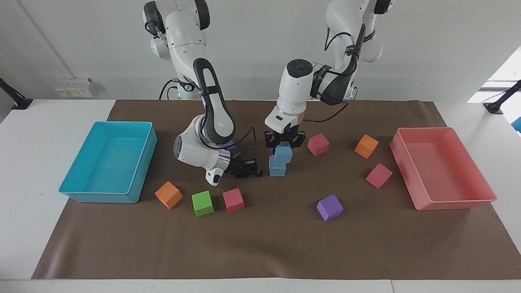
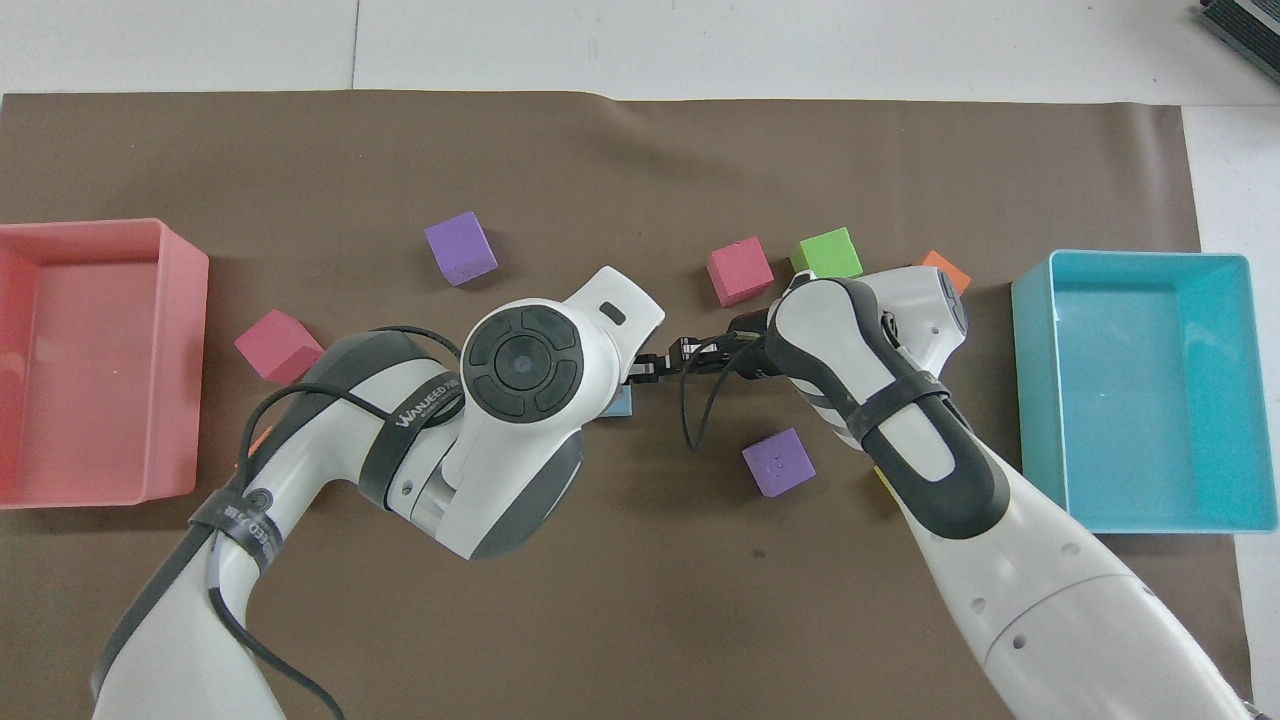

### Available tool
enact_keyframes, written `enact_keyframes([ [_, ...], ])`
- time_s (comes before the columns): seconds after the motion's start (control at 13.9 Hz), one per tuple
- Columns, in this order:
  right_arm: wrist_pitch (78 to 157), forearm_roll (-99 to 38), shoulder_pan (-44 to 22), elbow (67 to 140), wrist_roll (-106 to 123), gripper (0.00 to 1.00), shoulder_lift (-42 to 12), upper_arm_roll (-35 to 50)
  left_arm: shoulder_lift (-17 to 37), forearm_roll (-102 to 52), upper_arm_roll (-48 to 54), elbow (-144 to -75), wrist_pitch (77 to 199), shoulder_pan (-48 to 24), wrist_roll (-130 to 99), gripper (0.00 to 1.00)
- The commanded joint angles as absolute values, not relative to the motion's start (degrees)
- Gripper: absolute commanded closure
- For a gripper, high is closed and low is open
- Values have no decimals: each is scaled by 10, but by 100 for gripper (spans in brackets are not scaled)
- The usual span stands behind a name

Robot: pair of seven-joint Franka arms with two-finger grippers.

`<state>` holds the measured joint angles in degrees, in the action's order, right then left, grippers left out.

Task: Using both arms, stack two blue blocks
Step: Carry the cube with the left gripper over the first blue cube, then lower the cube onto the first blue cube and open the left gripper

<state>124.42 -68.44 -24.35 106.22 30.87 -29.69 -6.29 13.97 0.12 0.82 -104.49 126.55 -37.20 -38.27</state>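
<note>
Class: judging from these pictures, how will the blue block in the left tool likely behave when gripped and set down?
The held blue block looks matte and foamy: probably light, slightly squashy, unlikely to slip. Flat faces mean no rolling. Sitting off-centre over the lower blue block, it might tip off once the left tool releases.
</note>
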Motion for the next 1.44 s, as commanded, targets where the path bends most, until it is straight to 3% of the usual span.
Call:
enact_keyframes([
  [0.0, 1249, -686, -242, 1070, 321, 100, -289, -62, 160, 18, 1, -1034, 1269, -391, -408, 100],
  [1.36, 1249, -685, -242, 1070, 322, 100, -289, -62, 172, 19, 1, -1068, 1310, -396, -411, 100],
])
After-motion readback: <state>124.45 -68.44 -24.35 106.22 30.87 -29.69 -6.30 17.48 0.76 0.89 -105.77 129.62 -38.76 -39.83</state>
